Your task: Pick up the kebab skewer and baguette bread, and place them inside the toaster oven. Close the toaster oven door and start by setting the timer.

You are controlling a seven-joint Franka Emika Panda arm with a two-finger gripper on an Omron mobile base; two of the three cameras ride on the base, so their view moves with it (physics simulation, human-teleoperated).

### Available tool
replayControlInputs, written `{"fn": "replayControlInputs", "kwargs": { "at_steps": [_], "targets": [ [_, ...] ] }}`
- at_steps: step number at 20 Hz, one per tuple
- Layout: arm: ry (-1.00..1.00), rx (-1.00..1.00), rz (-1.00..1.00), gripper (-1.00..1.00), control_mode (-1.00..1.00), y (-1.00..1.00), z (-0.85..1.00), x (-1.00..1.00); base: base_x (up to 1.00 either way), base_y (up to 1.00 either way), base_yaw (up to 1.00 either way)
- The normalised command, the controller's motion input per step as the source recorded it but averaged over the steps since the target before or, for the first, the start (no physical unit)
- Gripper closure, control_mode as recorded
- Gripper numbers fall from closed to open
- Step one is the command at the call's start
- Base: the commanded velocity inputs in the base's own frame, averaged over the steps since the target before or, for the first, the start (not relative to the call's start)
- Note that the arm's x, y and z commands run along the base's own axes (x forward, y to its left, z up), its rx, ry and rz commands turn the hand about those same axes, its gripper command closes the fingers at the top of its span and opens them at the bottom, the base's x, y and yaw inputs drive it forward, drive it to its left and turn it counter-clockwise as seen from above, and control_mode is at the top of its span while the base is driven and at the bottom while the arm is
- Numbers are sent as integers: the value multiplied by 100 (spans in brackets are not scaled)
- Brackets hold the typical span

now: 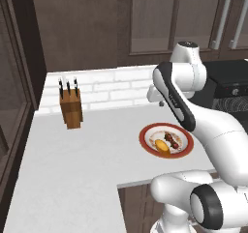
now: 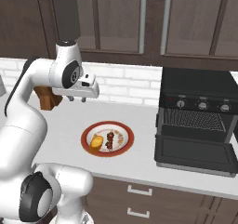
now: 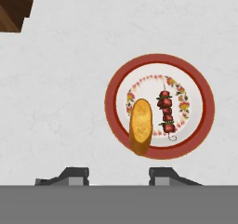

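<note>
- The tabletop [image 2: 139,172] is a pale stone-look slab running under your claw [image 2: 78,99], which hangs well above it with nothing between its tips.
- The toaster oven [image 2: 197,111] sits well off to the right of the claw, as the right base view shows it. It is a big black box with a row of small grey knobs and a wire rack visible inside.
- The toaster oven door [image 2: 195,155] already lies dropped open and flat in front of the oven. It looks stiff and hinged low, so you would likely push it up from its front edge later.
- The plate [image 3: 204,121], red-rimmed with a flowered band, lies below and slightly ahead of the claw; both foods rest on it.
- The baguette bread [image 3: 141,125] is a stubby golden-orange loaf lying partly over the plate's rim nearest the claw. It is probably light, firm and rounded, so take it across its narrow middle.
- The kebab skewer [image 3: 166,112] lies just beside the bread, apart from it, with dark red and brown chunks on a thin stick. Judge it light and likely to roll; pinch across the chunks at mid-length, not the bare stick.
- The claw's tips stand partly apart and hold nothing.
</note>
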Motion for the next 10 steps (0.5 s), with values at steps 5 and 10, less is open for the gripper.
{"fn": "replayControlInputs", "kwargs": {
  "at_steps": [5, 10],
  "targets": [
    [0, 0, 0, -100, 100, 0, 0, 0, 0, 0, 0],
    [0, 0, 0, -100, 100, 0, 0, 0, 0, 0, 0]
  ]
}}
